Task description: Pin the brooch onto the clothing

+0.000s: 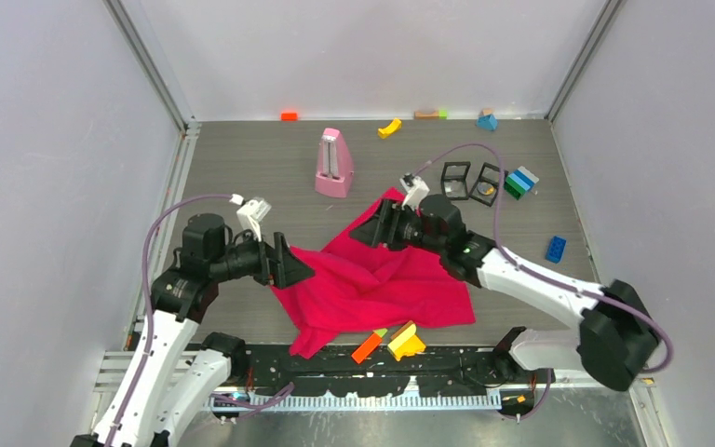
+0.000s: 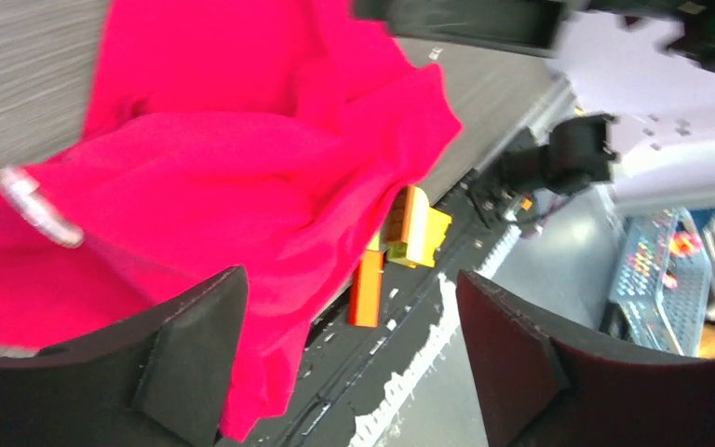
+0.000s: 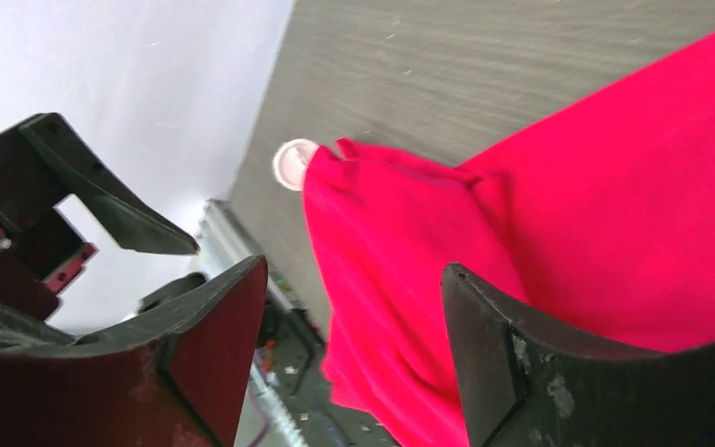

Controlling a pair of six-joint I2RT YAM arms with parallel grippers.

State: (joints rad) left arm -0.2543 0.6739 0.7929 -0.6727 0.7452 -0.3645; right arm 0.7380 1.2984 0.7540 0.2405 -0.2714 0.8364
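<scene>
Left gripper (image 1: 298,270) and right gripper (image 1: 363,233) both have jaws apart, empty, flanking the clothing (image 1: 372,284) lying near-middle, brooch (image 3: 290,164) at its left edge, so I'd back off slowly without snagging cloth

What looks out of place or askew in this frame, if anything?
The clothing lies crumpled rather than flat, its near hem spilling off the table onto the black rail, beside an orange block and a yellow block. The brooch, a pale round disc, sits at a fold's edge. Nothing looks damaged.
</scene>
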